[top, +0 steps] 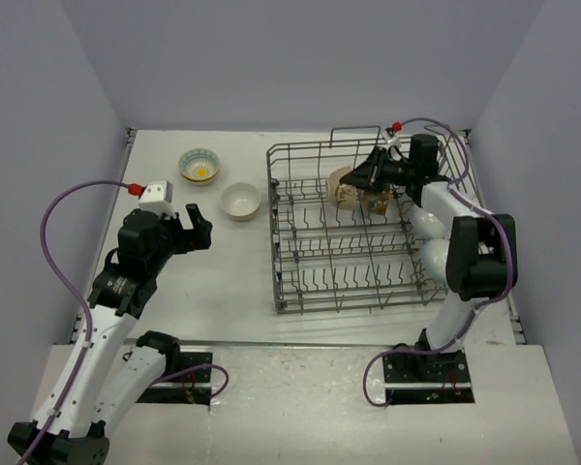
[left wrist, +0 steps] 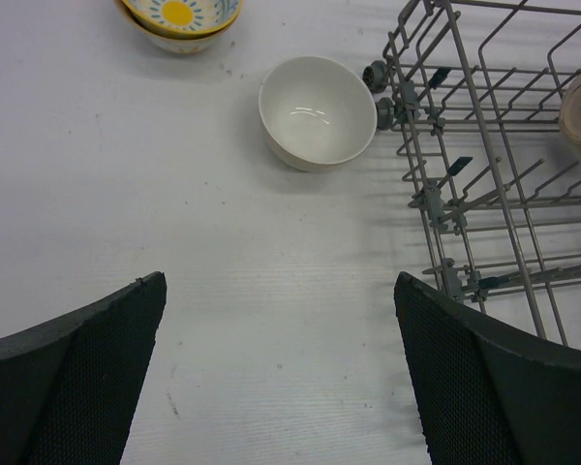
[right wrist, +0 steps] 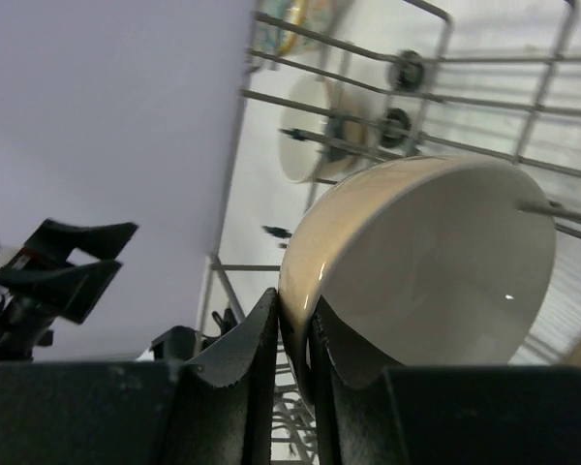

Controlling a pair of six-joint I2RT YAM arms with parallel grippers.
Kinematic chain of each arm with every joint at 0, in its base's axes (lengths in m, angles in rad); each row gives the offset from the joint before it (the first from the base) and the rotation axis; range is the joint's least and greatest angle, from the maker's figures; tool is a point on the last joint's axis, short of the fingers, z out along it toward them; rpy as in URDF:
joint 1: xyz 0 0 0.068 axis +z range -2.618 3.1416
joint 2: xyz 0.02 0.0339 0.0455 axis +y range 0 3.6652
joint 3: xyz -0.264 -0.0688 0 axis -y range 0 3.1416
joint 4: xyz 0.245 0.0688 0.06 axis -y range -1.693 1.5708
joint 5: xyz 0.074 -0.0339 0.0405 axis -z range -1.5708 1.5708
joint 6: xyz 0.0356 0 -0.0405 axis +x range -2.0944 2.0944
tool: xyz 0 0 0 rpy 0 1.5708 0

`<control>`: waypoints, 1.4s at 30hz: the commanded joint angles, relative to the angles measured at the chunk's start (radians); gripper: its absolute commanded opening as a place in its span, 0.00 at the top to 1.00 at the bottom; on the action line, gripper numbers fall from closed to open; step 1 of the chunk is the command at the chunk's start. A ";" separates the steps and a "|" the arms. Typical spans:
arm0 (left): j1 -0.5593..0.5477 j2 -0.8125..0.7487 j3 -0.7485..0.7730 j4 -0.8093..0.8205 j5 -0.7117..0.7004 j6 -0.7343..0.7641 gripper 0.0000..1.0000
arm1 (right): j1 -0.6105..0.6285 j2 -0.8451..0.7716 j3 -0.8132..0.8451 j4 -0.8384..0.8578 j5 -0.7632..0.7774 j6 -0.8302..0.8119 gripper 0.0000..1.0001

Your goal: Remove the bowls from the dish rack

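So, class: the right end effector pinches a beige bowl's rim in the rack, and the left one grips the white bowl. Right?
No. The left end effector is open and empty; the white bowl sits free on the table, as the left wrist view shows. The rest holds.

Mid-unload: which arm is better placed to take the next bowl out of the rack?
Right. The right pincer grips the rim of a beige bowl inside the dish rack. The left pincer hangs open over the table, outside the rack, holding nothing.
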 commanded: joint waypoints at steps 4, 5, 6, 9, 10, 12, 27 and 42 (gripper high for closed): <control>0.000 -0.005 -0.003 0.042 0.009 0.023 0.00 | -0.005 -0.184 0.051 0.236 -0.170 0.039 1.00; -0.002 -0.005 -0.003 0.041 0.009 0.023 0.00 | -0.005 -0.183 0.049 0.236 -0.170 0.039 1.00; 0.000 -0.003 -0.003 0.041 0.009 0.023 0.00 | -0.004 -0.180 0.046 0.238 -0.169 0.037 1.00; 0.000 -0.003 -0.003 0.042 0.010 0.023 0.00 | -0.005 -0.178 0.045 0.238 -0.169 0.036 1.00; 0.000 -0.003 -0.001 0.042 0.009 0.023 0.00 | -0.005 -0.178 0.042 0.250 -0.169 0.045 1.00; 0.000 -0.001 -0.001 0.042 0.009 0.023 0.00 | -0.004 -0.180 0.037 0.278 -0.178 0.065 1.00; -0.002 0.270 0.503 -0.020 0.250 -0.076 0.00 | 0.314 -0.477 0.123 -0.366 0.160 -0.839 1.00; -0.508 0.787 1.047 -0.238 0.061 -0.124 0.00 | 0.875 -0.735 0.042 -0.572 0.971 -1.303 1.00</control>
